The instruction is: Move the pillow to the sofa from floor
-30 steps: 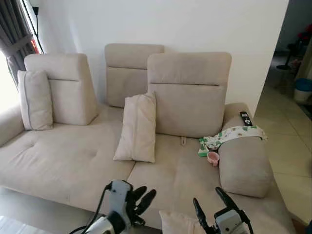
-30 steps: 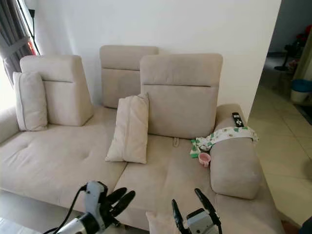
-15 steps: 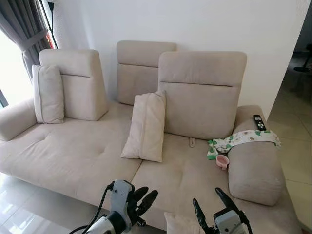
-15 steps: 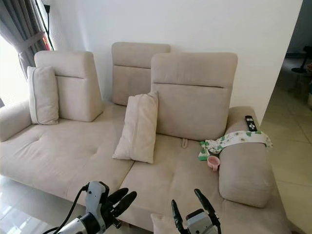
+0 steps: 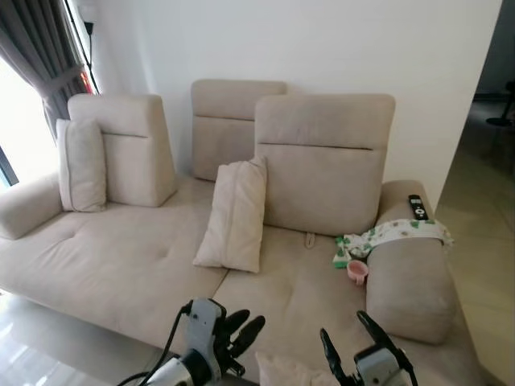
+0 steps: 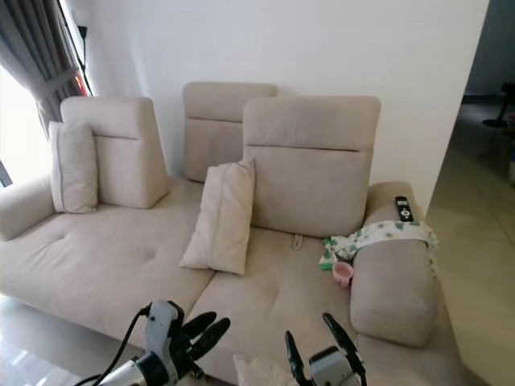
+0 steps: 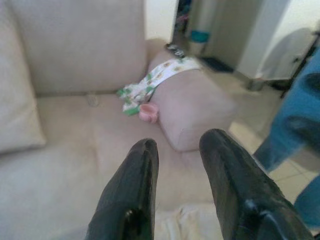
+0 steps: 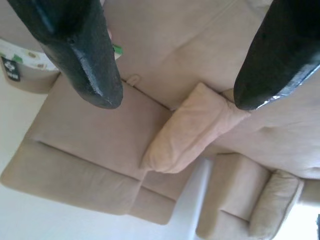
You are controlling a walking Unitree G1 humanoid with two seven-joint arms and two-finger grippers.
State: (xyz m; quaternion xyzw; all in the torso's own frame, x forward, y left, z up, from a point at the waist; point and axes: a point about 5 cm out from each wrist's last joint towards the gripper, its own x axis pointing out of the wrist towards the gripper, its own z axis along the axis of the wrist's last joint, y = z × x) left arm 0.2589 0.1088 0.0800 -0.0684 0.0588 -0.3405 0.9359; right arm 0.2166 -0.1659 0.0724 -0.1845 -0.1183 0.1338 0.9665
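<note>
Pillow (image 5: 282, 374) low at sofa (image 5: 121, 257) front edge, orientation unclear.
Left gripper (image 5: 241, 336) narrowly parted, right gripper (image 5: 352, 346) wide, both empty.

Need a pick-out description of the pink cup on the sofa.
Start at the beige sofa and go to its right armrest, draped with a green-patterned cloth. The pink cup sits on the seat against the armrest, just below the cloth: the one small pink thing there.

Silver arms, black-fingered left end effector (image 5: 241, 334)

Soft daylight from the left window (image 5: 12, 121) (left wrist view blurred).
</note>
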